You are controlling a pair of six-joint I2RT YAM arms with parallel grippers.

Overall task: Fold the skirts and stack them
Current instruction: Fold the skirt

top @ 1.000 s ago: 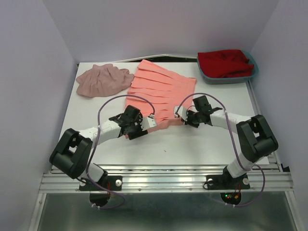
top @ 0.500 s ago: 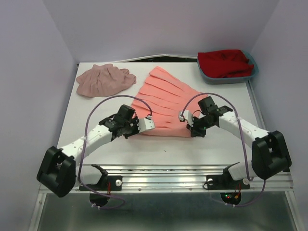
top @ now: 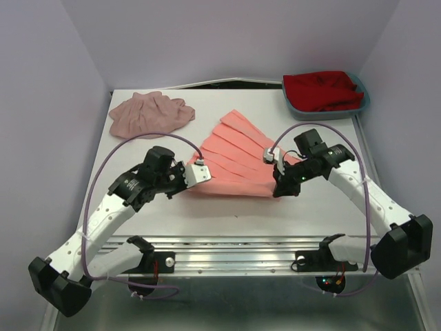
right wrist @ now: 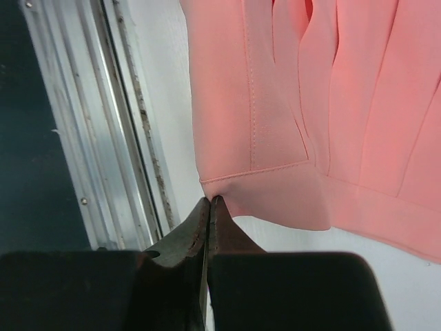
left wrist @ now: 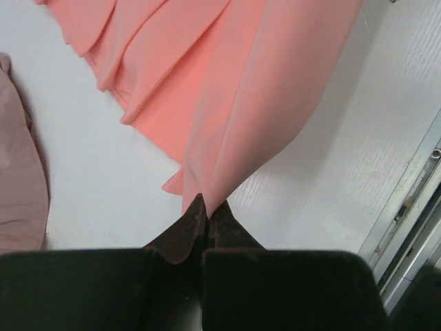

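Skirts lie on the white surface, two of them and apart. The salmon-coral skirt is spread in the middle, its pleats fanning toward the far side, and both arms have hold of its near edge. The left gripper is pinched tight on the near-left corner of the salmon-coral skirt, dark fingertips together with a fold of cloth caught between them and draping off from there. The right gripper is likewise clamped on that skirt's near-right corner, just where a stitched band ends, close to the metal rail along the edge of the surface. The mauve-pink skirt sits bunched to the far left of the salmon-coral skirt, not touching it. To the far right of the salmon-coral skirt stands a blue bin holding red cloth.
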